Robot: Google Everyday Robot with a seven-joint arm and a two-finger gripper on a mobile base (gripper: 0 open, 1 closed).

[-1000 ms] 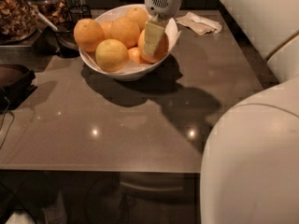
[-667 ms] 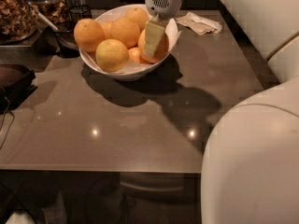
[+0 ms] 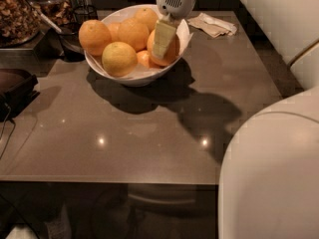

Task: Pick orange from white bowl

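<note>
The white bowl [image 3: 130,78] stands at the back of the brown table [image 3: 149,133] and holds several fruits. The orange [image 3: 175,48] lies at the bowl's right side. My gripper [image 3: 168,47] reaches down from above onto this orange. One cream finger [image 3: 163,38] lies flat against the orange's near side; the other is hidden behind it. The orange rests in the bowl. A paler yellowish fruit [image 3: 119,59] lies at the bowl's front left, and a small half-hidden orange [image 3: 143,59] sits between the two.
More oranges [image 3: 94,36] fill the back and left of the bowl. A crumpled napkin [image 3: 214,25] lies behind the bowl on the right. Dark containers [image 3: 17,14] and a black object [image 3: 15,86] stand at the left. My white body [image 3: 269,178] fills the lower right.
</note>
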